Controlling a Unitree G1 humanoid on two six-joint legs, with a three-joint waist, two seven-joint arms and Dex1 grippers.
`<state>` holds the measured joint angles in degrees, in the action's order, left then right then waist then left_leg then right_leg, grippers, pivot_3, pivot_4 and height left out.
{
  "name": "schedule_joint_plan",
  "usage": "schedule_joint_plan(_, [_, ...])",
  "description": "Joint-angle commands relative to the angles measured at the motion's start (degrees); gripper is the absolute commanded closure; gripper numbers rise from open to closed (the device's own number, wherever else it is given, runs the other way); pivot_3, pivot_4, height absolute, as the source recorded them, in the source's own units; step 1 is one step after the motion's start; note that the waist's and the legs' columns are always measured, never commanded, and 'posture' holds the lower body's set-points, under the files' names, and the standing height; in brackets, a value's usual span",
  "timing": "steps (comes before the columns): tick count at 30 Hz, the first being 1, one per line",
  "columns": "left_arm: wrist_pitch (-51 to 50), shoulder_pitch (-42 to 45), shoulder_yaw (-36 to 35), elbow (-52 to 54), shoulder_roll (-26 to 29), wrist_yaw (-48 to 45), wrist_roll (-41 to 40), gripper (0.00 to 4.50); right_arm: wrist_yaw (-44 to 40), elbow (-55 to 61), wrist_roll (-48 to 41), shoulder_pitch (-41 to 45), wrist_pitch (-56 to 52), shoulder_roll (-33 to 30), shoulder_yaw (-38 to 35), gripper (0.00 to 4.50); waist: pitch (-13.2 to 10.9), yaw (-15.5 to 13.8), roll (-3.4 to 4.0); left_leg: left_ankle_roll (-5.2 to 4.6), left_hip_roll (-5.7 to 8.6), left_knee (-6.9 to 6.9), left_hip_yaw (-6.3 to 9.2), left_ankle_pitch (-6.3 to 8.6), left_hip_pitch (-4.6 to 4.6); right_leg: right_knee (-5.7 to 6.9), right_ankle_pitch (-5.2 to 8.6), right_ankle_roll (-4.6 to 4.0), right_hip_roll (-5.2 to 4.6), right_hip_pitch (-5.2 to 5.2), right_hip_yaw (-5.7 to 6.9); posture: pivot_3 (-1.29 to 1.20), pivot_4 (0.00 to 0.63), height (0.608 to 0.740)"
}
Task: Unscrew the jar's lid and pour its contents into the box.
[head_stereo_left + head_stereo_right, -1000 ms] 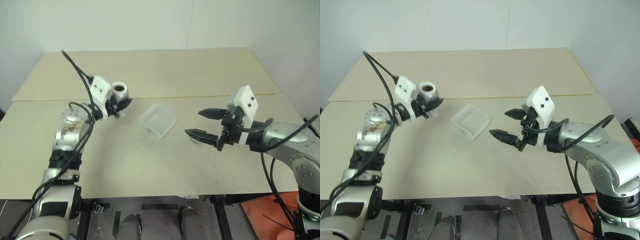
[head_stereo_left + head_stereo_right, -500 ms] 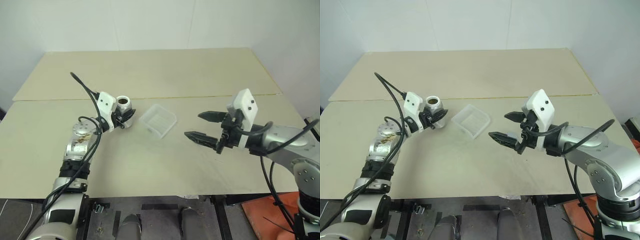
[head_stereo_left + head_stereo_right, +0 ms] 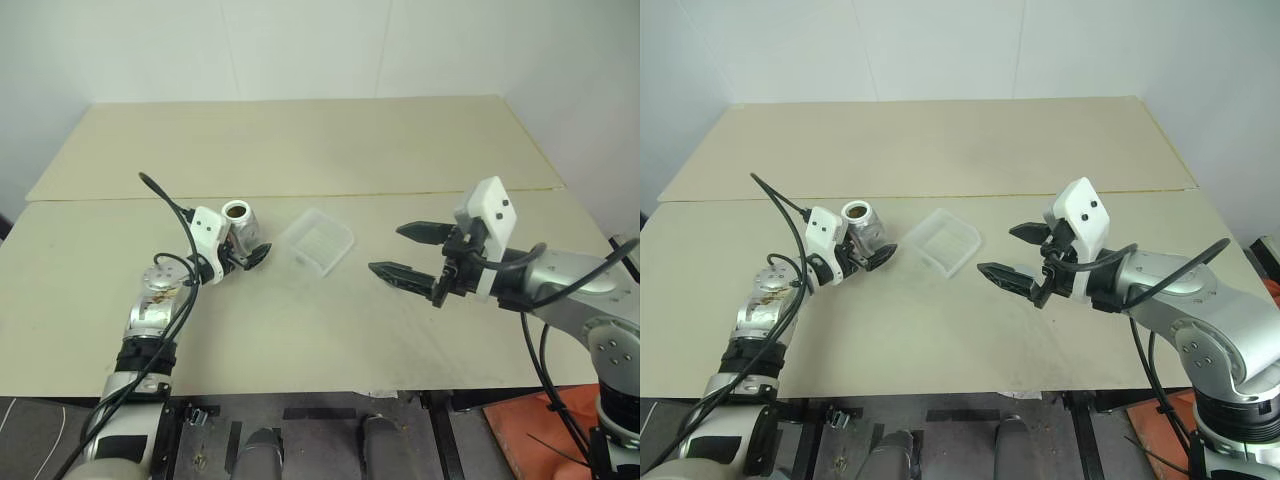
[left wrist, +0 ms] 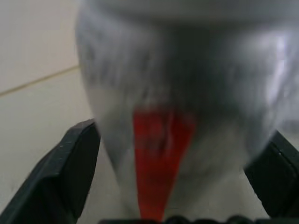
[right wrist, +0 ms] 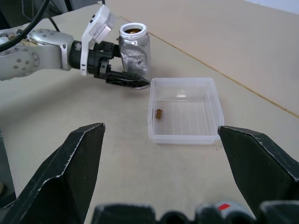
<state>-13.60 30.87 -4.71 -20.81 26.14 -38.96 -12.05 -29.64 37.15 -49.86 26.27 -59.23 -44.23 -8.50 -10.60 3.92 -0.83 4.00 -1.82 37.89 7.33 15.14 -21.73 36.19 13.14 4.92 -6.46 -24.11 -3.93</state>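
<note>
While the jar (image 3: 240,226) stands upright and uncapped on the tabletop (image 3: 300,150), the left gripper (image 3: 250,252) has its black fingers spread on either side of the jar, whether touching it I cannot tell. The box (image 3: 316,241) sits just beside the jar, a small brown piece (image 5: 159,113) inside. The right gripper (image 3: 400,250) hovers wide open and empty, apart from the box.

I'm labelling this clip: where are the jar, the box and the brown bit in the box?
jar (image 5: 134,50), right wrist view, glass side.
box (image 5: 185,138), right wrist view, near wall.
brown bit (image 5: 159,113), right wrist view, its middle.
</note>
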Motion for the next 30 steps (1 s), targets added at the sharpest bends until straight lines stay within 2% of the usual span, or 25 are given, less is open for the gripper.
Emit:
schedule_joint_plan(1, [-2.2,-2.3,-2.2,7.5,2.6,-1.4,-2.3,0.02,0.4,2.4,-0.4,-0.3,1.1,-0.3,-0.8,0.00,0.0,0.1,0.00,0.00,0.00,0.00,0.00,0.00,0.00,0.00,0.00,0.00,0.00,-0.01,0.00,0.00,0.150,0.740])
schedule_joint_plan(4, [-7.4,-5.7,-3.5,14.6,6.7,-3.7,-4.7,0.02,0.0,2.4,-0.1,-1.4,1.3,-0.9,-1.4,0.00,0.0,0.1,0.00,-0.01,-0.02,-0.01,0.00,0.01,0.01,0.01,0.00,0.00,0.01,-0.02,0.00,0.00,0.150,0.740])
schedule_joint_plan(7, [-13.8,-10.6,-6.6,23.3,14.4,-8.7,-9.0,0.02,-1.0,2.5,0.2,-3.1,1.6,-2.3,-2.7,0.00,0.0,0.3,0.01,-0.04,-0.03,-0.04,-0.02,0.02,0.01,0.02,0.00,-0.01,0.01,-0.05,-0.01,0.00,0.150,0.740])
schedule_joint_plan(10, [-16.4,-17.4,-12.4,31.4,23.7,-18.7,-15.4,0.02,-3.0,1.9,1.0,-5.4,2.9,-4.5,-4.1,0.00,0.0,0.2,0.00,-0.06,-0.07,-0.08,-0.02,0.03,0.00,-0.01,0.03,-0.05,0.03,-0.09,-0.02,0.00,0.150,0.740])
schedule_joint_plan(15, [-13.8,-21.5,-21.8,31.9,31.3,-31.0,-22.4,0.02,-5.5,1.4,2.9,-8.1,5.5,-6.4,-4.4,0.00,0.0,-0.8,0.00,-0.09,-0.11,-0.11,-0.10,0.05,0.15,-0.09,0.08,-0.12,0.04,0.02,-0.01,0.00,0.150,0.740])
schedule_joint_plan(18, [-12.2,-21.3,-24.2,30.1,33.5,-35.7,-24.3,0.02,-7.9,1.3,4.2,-10.3,7.9,-7.9,-5.4,0.00,0.0,-1.2,0.01,-0.15,-0.12,-0.11,-0.14,0.09,0.11,-0.15,0.09,-0.12,0.03,0.01,-0.02,0.00,0.150,0.740])
schedule_joint_plan(22, [-12.9,-19.1,-24.1,28.6,33.8,-35.0,-25.5,0.02,-10.1,0.8,4.1,-10.9,9.9,-8.5,-7.4,0.00,0.0,-1.3,0.00,-0.21,-0.13,-0.11,-0.18,0.12,0.14,-0.14,0.09,-0.13,0.04,0.00,-0.03,0.00,0.150,0.740])
schedule_joint_plan(30, [-17.4,-26.4,-27.4,38.5,31.8,-29.4,-27.8,0.02,-12.3,-2.6,5.8,-9.0,13.5,-7.4,-6.0,0.00,0.0,-0.8,0.00,-0.25,-0.15,-0.12,-0.20,0.14,0.13,-0.10,0.11,-0.15,0.05,-0.06,-0.07,0.00,0.150,0.740])
